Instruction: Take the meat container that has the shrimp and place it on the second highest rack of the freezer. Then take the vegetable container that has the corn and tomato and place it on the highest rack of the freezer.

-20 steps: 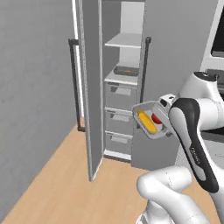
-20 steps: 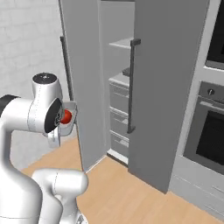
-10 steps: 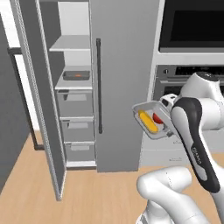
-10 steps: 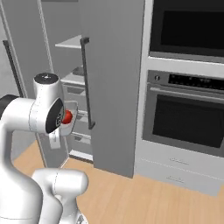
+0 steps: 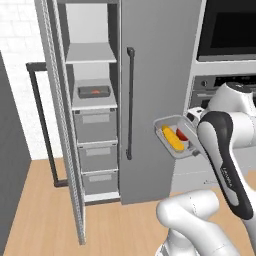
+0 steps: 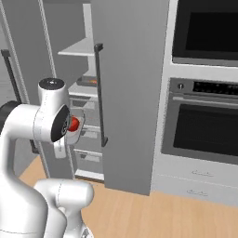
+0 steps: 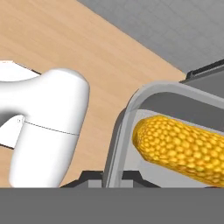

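Note:
The light grey vegetable container (image 5: 170, 122) hangs in the air in front of the freezer's shut right door (image 5: 155, 75). Inside it lie the yellow corn (image 5: 173, 139) and the red tomato (image 5: 183, 135). My gripper (image 7: 113, 179) is shut on the tray's rim (image 7: 120, 140), with the corn (image 7: 183, 146) just past it. The freezer's (image 5: 95, 30) left door (image 5: 60, 125) stands open. The dark meat container (image 5: 93, 92) with the orange shrimp (image 5: 95, 91) rests on the second highest rack. The highest rack (image 5: 91, 52) is bare. From the right I see the tomato (image 6: 74, 122) beside my arm.
Three grey drawers (image 5: 96, 125) sit below the racks. A black oven (image 6: 204, 123) and microwave (image 6: 207, 30) column stands right of the freezer. A long dark handle (image 5: 130, 102) runs down the shut door. Wooden floor (image 5: 45, 220) spreads in front.
The whole view has swung as the base drove: the freezer and oven column now stand nearer and further left. The tray stays in my shut gripper, same pose.

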Available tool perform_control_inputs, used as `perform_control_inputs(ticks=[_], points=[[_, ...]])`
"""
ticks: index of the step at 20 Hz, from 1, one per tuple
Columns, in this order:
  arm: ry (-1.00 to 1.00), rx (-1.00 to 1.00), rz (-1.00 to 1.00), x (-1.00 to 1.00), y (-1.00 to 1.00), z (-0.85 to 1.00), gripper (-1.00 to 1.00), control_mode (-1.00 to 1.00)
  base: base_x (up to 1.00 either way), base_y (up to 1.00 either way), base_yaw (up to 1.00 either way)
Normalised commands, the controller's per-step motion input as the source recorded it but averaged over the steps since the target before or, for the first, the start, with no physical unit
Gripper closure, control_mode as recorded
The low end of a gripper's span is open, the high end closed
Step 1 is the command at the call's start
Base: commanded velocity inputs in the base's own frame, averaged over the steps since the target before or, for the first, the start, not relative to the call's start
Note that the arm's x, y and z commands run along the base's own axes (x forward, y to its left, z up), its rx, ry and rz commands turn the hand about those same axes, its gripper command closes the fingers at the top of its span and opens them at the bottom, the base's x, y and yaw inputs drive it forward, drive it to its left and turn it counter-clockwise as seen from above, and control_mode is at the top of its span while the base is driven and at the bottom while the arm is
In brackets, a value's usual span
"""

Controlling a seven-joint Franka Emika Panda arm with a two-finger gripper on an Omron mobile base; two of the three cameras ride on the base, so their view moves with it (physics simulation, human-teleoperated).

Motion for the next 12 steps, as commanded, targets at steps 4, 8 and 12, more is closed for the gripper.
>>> perform_control_inputs(ticks=[4,8,12], points=[[0.0,0.0,0.0,0.0,0.0,0.0,1.0,1.0,0.55,0.55,-0.01],[0.0,0.0,0.0,0.0,0.0,0.0,1.0,1.0,0.62,0.38,0.0],[0.0,0.0,0.0,0.0,0.0,0.0,1.0,1.0,0.43,0.37,0.0]])
